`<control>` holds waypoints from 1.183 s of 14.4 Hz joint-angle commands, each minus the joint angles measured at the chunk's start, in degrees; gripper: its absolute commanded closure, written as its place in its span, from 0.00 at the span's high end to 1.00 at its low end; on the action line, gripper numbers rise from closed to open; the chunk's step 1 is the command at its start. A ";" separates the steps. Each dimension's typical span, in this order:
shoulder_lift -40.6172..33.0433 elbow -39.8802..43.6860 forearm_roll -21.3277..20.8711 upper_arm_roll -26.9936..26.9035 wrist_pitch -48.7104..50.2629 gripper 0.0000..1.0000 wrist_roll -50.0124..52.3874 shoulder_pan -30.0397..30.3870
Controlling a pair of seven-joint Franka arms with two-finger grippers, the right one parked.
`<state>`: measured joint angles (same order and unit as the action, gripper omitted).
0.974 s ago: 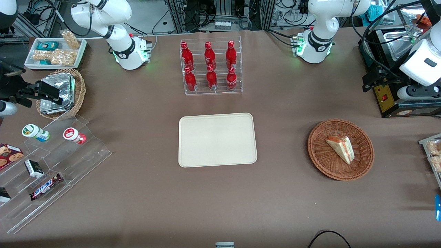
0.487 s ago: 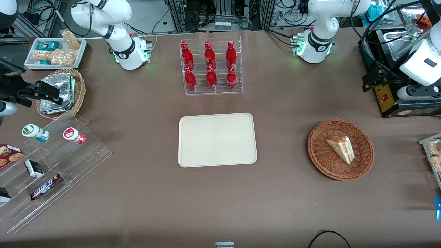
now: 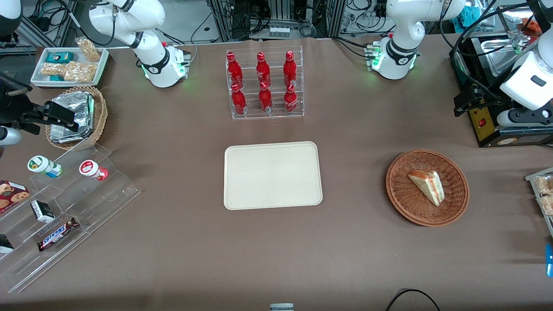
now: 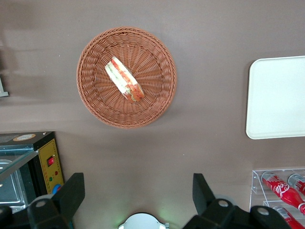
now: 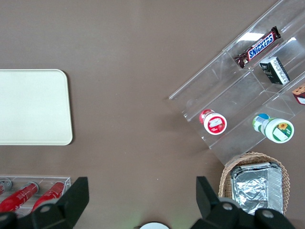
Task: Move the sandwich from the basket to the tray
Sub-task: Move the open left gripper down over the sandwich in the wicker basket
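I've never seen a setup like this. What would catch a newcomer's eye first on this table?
Probably the red bottles standing in a clear rack, farther from the front camera than the bare cream tray at mid-table. Next, the sandwich lying in the reddish wicker basket toward the working arm's end. The gripper hangs open high above the table, clear of the basket.

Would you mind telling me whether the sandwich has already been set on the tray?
No, the sandwich lies in the basket, the tray is bare, and the gripper hangs high above the table, jaws open.
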<state>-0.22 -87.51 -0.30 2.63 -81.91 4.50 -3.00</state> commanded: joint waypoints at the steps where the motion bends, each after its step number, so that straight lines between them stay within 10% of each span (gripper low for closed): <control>1: 0.22 -3.00 -0.75 -0.17 -2.98 1.00 -0.46 -0.08; 17: 10.14 -28.58 -0.49 -6.59 -39.79 1.00 6.10 0.19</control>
<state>9.61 -113.92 -0.58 -3.65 -117.74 5.91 -2.53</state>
